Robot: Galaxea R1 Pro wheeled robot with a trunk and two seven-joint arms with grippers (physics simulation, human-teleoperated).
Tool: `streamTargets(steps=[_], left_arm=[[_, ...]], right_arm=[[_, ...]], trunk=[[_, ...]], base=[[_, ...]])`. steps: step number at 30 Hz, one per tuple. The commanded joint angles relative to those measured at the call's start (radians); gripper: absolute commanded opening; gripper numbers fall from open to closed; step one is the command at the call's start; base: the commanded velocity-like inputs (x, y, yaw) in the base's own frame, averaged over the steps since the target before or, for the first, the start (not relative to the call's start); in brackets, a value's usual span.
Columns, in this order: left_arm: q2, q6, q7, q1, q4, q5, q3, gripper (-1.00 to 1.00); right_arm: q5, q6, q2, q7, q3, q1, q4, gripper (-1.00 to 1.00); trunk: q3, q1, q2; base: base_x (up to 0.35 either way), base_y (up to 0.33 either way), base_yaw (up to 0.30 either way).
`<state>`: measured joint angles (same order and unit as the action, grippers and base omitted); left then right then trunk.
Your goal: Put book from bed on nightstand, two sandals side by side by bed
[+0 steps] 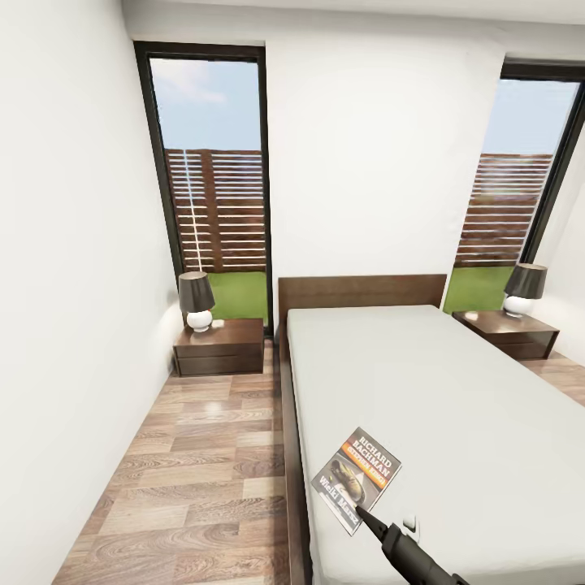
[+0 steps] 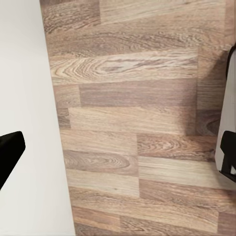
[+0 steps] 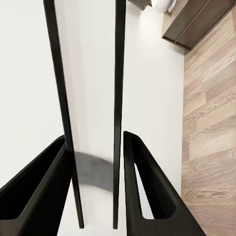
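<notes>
The book (image 1: 356,479), dark-covered with an orange band and white "Richard Bachman" lettering, is at the near left part of the bed (image 1: 455,390), over the pale mattress. My right gripper (image 1: 362,513) grips its near edge. In the right wrist view the book (image 3: 93,88) stands edge-on between the two black fingers (image 3: 142,172), and the right gripper (image 3: 96,140) is shut on it. The left gripper (image 2: 118,155) hangs open over the wood floor, its fingertips (image 2: 10,152) far apart. A dark brown nightstand (image 1: 219,345) stands left of the headboard, and another nightstand (image 1: 508,331) to its right. The two sandals are out of view.
Each nightstand carries a lamp with a dark shade, the left lamp (image 1: 196,301) and the right lamp (image 1: 524,288). A strip of wood-plank floor (image 1: 203,471) runs between the white left wall (image 1: 65,325) and the bed. Tall black-framed windows (image 1: 213,187) flank the headboard.
</notes>
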<state>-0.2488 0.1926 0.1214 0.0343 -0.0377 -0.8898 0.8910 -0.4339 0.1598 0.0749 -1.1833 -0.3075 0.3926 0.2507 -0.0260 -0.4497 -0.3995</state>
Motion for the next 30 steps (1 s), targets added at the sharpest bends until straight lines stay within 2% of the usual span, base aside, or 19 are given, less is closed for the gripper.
streamTargets(steps=[1, 17, 30], left_arm=[[0.000, 0.000, 0.007, 0.001, -0.004, -0.005, 0.009, 1.00], [0.020, 0.001, 0.007, 0.001, -0.003, -0.005, 0.009, 1.00], [0.034, 0.001, 0.007, 0.001, -0.003, -0.005, 0.009, 1.00]], right_arm=[[-0.009, 0.010, 0.000, -0.002, 0.002, 0.000, -0.001, -1.00], [-0.007, 0.010, -0.002, -0.002, 0.004, 0.000, -0.001, -1.00], [-0.006, 0.010, -0.002, -0.002, 0.003, 0.000, -0.001, -1.00]], trunk=[[0.000, 0.000, 0.000], [0.000, 0.000, 0.000], [0.000, 0.000, 0.000]], base=[[0.000, 0.000, 0.000], [0.000, 0.000, 0.004], [0.000, 0.039, 0.159]])
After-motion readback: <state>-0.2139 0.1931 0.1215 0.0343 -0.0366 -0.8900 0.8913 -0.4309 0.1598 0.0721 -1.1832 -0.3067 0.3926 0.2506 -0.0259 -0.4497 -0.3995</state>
